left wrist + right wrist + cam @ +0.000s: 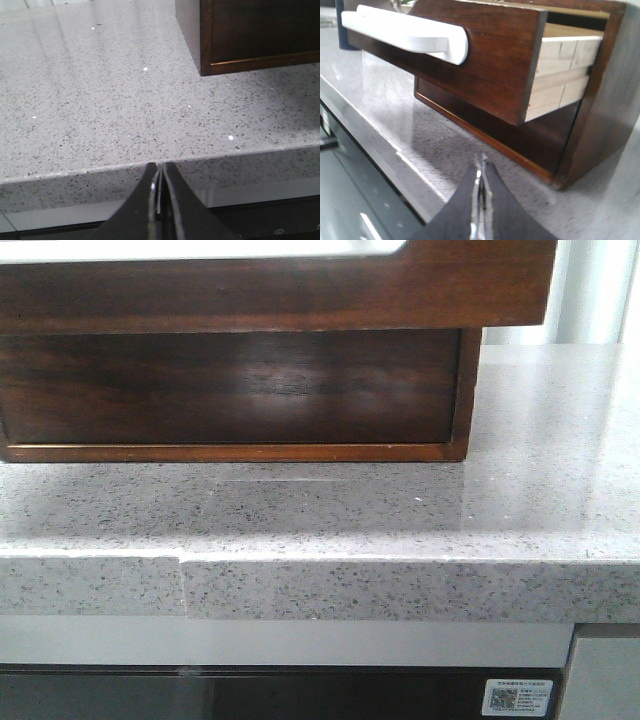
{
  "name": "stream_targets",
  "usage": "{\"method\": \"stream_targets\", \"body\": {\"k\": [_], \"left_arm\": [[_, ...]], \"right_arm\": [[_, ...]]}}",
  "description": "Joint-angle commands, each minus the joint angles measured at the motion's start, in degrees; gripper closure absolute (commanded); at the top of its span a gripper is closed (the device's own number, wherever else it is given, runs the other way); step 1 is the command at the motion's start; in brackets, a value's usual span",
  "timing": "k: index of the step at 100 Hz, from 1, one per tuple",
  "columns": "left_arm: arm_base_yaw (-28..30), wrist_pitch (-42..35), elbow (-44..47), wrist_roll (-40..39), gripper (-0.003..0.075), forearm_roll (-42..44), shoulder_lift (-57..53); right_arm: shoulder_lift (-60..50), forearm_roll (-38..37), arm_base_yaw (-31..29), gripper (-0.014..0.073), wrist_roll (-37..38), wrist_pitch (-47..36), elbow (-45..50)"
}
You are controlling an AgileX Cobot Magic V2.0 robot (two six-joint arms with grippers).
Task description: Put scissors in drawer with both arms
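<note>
Front view: across the top of the frame, the drawer (270,285), pulled out of a dark brown wooden cabinet (230,390), with a strip of its white handle along the upper edge; under it, the shadowed lower front of the cabinet, resting on a grey speckled countertop (420,510); at the lower right, a small white label (517,697) on a dark panel below the counter edge. No arm visible here. Left wrist view: at the bottom centre, the left gripper (159,175), its black fingers pressed together with nothing between them, hovering just at the counter edge; at the upper right, one corner of the cabinet. Right wrist view: at the bottom centre, the right gripper (481,172), also clenched on nothing, above the countertop near the cabinet base; filling the upper half, the open drawer with its pale wooden side and a white handle (410,35) on the dark glossy front. Scissors seen in none of the views.
</note>
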Motion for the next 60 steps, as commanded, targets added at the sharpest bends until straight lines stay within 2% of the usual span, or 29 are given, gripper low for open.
{"method": "stream_targets", "body": {"k": [1,26,34,41,54,60], "left_arm": [[-0.4,-1.7,1.4,-0.8,0.0739,0.1,-1.7],[-0.4,-1.7,1.4,-0.8,0.0739,0.1,-1.7],[-0.4,-1.7,1.4,-0.8,0.0739,0.1,-1.7],[-0.4,-1.7,1.4,-0.8,0.0739,0.1,-1.7],[-0.4,-1.7,1.4,-0.8,0.0739,0.1,-1.7],[-0.4,-1.7,1.4,-0.8,0.0739,0.1,-1.7]], "right_arm": [[0.1,-1.0,-0.1,0.0665,-4.5,-6.9,-1.5],[-0.1,-1.0,-0.4,0.0665,-3.7,-8.0,-1.5],[-1.0,-1.4,-1.4,0.0665,3.8,-6.8,-1.4],[-2.1,-4.7,-3.9,0.0665,10.8,-6.9,-1.2],[-6.4,-16.7,-13.1,0.0665,20.0,-7.0,0.9],[-8.9,-18.7,-18.3,0.0665,24.3,-7.0,2.5]]}}
